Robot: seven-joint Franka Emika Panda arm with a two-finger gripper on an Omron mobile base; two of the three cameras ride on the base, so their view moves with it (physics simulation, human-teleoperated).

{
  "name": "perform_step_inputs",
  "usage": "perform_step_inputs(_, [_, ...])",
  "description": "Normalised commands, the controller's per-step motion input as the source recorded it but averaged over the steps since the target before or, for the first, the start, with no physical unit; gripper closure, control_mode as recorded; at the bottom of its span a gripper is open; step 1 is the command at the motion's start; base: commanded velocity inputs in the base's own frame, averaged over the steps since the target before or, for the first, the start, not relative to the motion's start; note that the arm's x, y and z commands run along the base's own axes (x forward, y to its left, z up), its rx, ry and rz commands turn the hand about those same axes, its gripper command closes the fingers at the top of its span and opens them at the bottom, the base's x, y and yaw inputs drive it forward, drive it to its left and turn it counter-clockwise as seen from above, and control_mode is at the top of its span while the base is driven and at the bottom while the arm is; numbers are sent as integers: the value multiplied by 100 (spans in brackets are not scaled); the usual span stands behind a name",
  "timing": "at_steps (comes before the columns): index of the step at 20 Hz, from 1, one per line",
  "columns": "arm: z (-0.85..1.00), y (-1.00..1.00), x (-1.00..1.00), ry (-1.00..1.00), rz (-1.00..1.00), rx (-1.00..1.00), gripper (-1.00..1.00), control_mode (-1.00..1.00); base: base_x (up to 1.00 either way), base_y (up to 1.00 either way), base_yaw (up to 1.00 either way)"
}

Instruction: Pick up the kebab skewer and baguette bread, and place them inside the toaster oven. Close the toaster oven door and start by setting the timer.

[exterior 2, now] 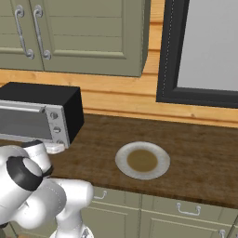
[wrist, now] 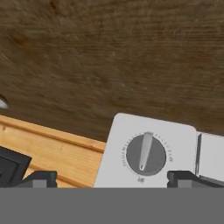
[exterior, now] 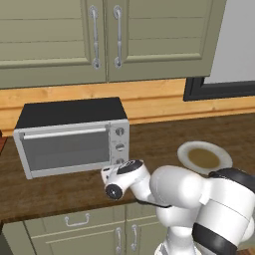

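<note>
Arm folded low before the toaster oven point(exterior: 72, 134), tool point(wrist: 112, 177) wide open, facing its bottom knob point(wrist: 145, 154).

Toaster oven point(wrist: 175, 144) knob point(wrist: 145, 154) sits between the open fingertips point(wrist: 41, 178).

Evenly and softly lit throughout, flat rendered look, no harsh highlights. No visible shade under the wall cabinets point(exterior: 104, 40) along the wooden backsplash point(exterior: 149, 99). Faint, soft-edged shadow beneath the toaster oven point(exterior: 72, 137) on the desk point(exterior: 159, 139). Mild sheen on the robot arm point(exterior: 184, 191), brightest on its rounded shells. Grey, matte window pane point(exterior 2: 209, 42), free of glare. Coarse and slightly blurred wood grain in the hand view, smeared toward the upper left; knob point(wrist: 145, 154) markings soft but legible. Straight edges, no visible lens distortion.
</note>
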Motion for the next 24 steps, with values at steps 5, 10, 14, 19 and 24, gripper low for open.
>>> perform_step_inputs(5, [0,-27,1,-3,6,0,-100,-100,0,0,0])
perform_step_inputs(10, [-11,-15,7,-2,4,0,-100,-100,0,0,0])
perform_step_inputs(14, [-22,-4,4,0,2,1,-100,-100,0,0,0])
perform_step_inputs(19, [-19,0,6,-1,2,2,-100,-100,0,0,0])
perform_step_inputs(24, [-1,0,2,-5,1,3,-100,-100,0,0,0])
